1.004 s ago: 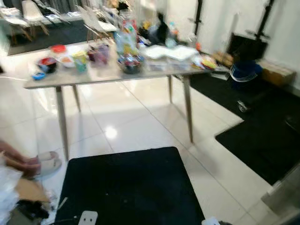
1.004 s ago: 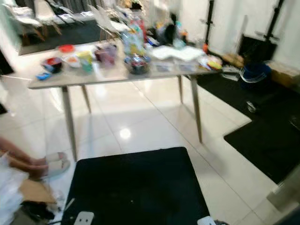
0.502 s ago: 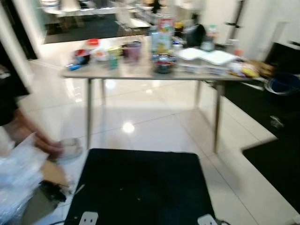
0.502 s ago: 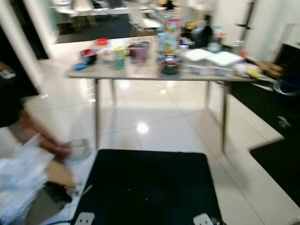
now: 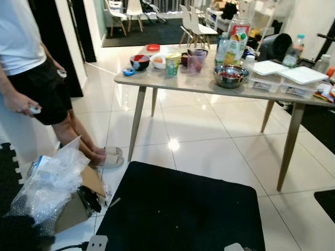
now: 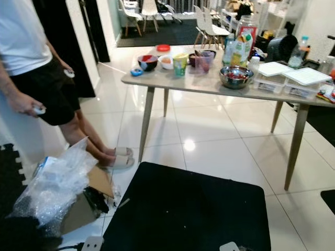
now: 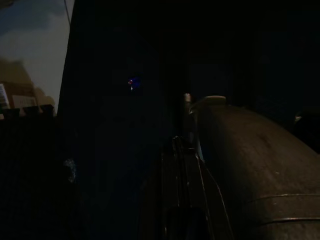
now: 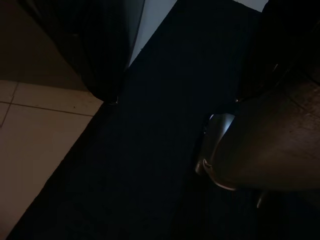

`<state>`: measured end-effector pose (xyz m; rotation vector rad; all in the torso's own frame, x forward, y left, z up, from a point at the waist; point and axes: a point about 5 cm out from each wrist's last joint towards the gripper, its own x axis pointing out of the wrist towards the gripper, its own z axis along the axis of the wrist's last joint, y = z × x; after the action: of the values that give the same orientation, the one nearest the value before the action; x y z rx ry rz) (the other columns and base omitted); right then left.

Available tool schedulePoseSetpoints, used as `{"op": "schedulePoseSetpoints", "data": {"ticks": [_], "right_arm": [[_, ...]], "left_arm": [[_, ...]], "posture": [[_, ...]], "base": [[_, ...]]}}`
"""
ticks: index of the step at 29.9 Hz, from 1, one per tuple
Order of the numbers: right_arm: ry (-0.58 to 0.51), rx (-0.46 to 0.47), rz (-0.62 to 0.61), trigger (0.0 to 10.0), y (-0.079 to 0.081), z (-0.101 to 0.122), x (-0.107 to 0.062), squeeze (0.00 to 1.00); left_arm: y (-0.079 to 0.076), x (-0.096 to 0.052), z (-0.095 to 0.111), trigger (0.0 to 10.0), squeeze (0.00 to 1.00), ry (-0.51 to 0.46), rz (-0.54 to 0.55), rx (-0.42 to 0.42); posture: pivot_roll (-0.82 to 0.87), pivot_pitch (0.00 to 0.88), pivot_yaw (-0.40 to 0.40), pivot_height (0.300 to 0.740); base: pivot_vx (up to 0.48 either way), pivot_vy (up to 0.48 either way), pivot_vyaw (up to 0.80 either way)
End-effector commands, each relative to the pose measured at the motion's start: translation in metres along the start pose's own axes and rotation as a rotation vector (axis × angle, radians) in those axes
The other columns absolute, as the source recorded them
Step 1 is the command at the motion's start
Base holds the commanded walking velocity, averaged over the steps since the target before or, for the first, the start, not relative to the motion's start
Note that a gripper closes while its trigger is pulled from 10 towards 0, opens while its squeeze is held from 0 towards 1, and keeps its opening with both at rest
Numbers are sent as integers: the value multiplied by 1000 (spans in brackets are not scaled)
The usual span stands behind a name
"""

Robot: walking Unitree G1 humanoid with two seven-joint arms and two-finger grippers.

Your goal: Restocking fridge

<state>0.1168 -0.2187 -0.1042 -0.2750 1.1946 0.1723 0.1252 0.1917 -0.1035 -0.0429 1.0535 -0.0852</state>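
Ahead, a long wooden table (image 5: 172,82) stands on glossy white floor tiles, loaded with food containers. At its near middle sits a steel bowl (image 5: 231,76) holding something red and dark. Toward the robot's right lie two flat clear boxes with white lids (image 5: 303,75), contents unreadable. Behind the bowl stand several bottles (image 5: 233,48) with colourful labels, the print too small to read, and a tall jar with a red label (image 6: 247,27). Further left are a purple-tinted tumbler (image 5: 194,61), a green-and-yellow cup (image 5: 171,64), a small white bowl with orange contents (image 5: 157,60), a dark bowl with a red inside (image 5: 140,61), a red lid (image 5: 153,47) and a small blue object (image 5: 129,71).

On the robot's left stands a person in a white shirt and dark shorts, one hand (image 5: 20,103) closed around a small white device. At the person's feet, a cardboard box (image 5: 78,201) lies tipped on the floor under crumpled clear plastic wrap (image 5: 49,183). A black mat (image 5: 183,209) lies just before the robot.

Both wrist views are very dark; each shows only a curved part of the robot's body over dark mat and pale floor. Whether either gripper's fingers are spread or closed cannot be told.
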Motion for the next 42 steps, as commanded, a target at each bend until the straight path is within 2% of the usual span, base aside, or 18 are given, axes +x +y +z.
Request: {"op": "schedulePoseSetpoints", "data": {"ticks": [1, 13, 26, 37, 42], "right_arm": [[-2, -4, -5, 10000, -1, 1, 0, 0], [45, -8, -12, 10000, 1, -5, 0, 0], [35, -17, -15, 10000, 1, -4, 0, 0], [28, -9, -19, 10000, -2, -2, 0, 0], [28, -17, -16, 10000, 0, -1, 0, 0]], "left_arm": [[-2, -2, -11, 10000, 0, 47, -8, -7], [-1, -2, -10, 10000, 0, 47, -7, -7], [-2, -1, -11, 10000, 0, 50, -11, -4], [-1, -1, -9, 10000, 0, 46, -10, 2], [-1, -1, -9, 10000, 0, 46, -11, 1]], "posture": [[-52, 0, -8, 740], [-51, 0, -6, 740], [-51, 0, -11, 740], [-50, 0, -10, 740], [-49, 0, -10, 740]], "base": [[0, 0, 0], [0, 0, -133], [0, 0, 0], [0, 0, -765], [0, 0, 0]]}}
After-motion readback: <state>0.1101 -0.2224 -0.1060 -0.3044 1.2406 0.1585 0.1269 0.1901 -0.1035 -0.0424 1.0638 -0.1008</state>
